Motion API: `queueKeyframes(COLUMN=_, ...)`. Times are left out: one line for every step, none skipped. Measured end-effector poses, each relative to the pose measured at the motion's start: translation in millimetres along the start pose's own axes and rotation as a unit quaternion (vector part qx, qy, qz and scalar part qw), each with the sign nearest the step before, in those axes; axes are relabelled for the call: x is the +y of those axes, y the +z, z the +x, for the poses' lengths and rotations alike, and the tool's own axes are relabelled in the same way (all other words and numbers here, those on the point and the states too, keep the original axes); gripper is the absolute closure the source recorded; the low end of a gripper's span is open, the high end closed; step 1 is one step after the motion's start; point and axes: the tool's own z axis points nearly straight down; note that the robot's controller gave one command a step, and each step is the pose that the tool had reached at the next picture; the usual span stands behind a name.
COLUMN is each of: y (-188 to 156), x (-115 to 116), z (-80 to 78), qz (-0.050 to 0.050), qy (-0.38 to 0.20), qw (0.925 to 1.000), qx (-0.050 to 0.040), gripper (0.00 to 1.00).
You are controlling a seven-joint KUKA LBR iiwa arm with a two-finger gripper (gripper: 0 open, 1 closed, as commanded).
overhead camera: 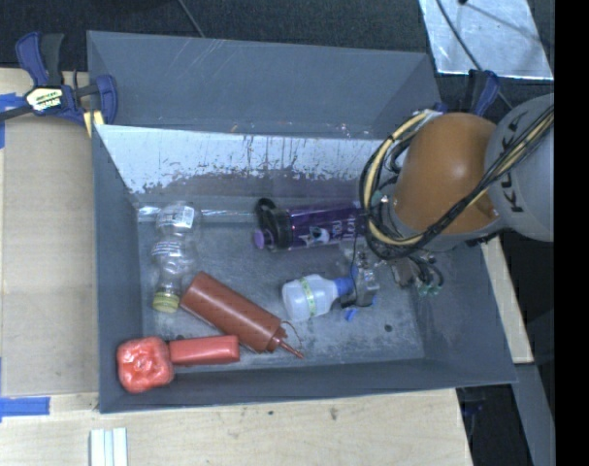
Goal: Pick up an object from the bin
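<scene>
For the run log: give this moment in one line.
gripper: in bin, right side | nearest: white bottle | grasp: cannot tell

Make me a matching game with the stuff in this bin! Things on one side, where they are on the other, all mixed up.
Things
1. purple bottle
2. clear bottle
3. red toy
4. small white bottle

Places
A. front corner on the picture's left
B. right beside the gripper
C. lying along the back of the bin floor
D. picture's left side, halfway back

Right pairs: 1-C, 2-D, 3-A, 4-B
</scene>
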Motion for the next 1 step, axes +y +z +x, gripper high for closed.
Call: queueKeyframes(y=-21.0, x=0.3, z=-0.5, qz=0.0, qy=0.0, qw=1.0, qx=-0.0009, gripper=1.0)
